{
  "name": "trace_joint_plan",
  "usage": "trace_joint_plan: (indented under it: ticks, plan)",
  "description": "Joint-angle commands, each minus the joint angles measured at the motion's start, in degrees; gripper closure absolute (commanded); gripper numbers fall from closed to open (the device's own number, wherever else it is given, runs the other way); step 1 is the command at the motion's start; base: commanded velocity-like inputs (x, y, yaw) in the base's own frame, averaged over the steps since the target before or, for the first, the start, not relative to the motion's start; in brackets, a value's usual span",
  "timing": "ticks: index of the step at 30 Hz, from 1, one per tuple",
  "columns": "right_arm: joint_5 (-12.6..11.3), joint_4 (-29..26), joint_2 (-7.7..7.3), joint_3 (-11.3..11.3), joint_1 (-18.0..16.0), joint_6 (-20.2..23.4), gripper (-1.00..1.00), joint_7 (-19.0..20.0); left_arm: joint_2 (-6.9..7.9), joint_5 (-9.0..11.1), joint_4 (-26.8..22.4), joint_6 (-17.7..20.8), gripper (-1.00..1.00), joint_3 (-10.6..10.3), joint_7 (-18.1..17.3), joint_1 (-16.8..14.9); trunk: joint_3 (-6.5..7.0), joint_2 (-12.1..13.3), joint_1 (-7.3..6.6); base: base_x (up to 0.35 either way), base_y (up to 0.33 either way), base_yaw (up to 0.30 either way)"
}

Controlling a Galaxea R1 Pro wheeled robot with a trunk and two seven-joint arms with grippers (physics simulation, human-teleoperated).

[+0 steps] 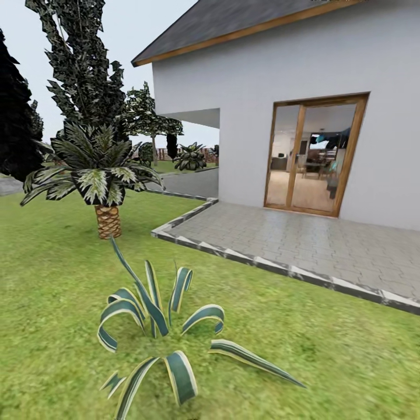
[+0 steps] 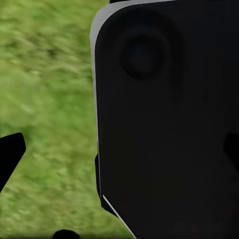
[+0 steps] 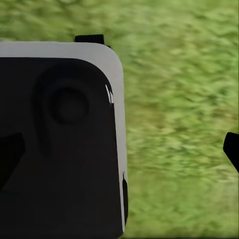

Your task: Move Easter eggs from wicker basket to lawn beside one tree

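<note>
White house wall (image 1: 245, 76) with wood-framed glass door (image 1: 315, 154), grey paved patio (image 1: 303, 245), short palm (image 1: 96, 175).

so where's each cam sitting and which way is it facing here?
Head: on the robot's head, facing forward over the lawn to a striped plant, short palm, patio, house.
Left wrist: looks down at grass, beside a dark robot panel.
Right wrist: the same, grass and panel.
Shared: lawn.

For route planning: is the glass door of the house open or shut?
Shut, it seems: both panes of the glass door sit flush in the frame.
</note>
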Motion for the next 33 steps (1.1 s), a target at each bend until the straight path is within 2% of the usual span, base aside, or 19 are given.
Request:
trace_joint_plan:
  ticks: [1, 15, 33]
  plan:
    - [-0.3, 0.1, 0.0, 0.0, -0.1, 0.0, -1.0, 0.1, 0.01, 0.0, 0.0, 0.0, -1.0, 0.0, -0.1, 0.0, -0.05, 0.0, -0.02, -0.112, 0.046, 0.0]
    - [-0.3, 0.1, 0.0, 0.0, -0.1, -0.1, -1.0, 0.0, 0.01, -0.1, 0.0, 0.0, -1.0, -0.1, 0.0, 0.0, -0.05, 0.0, -0.02, -0.114, 0.069, 0.0]
    - [-0.2, 0.1, 0.0, 0.0, -0.1, -0.1, -1.0, 0.0, 0.05, -0.1, 0.0, 0.0, -1.0, -0.1, -0.1, 0.0, -0.05, 0.0, -0.02, -0.001, 0.303, 0.0]
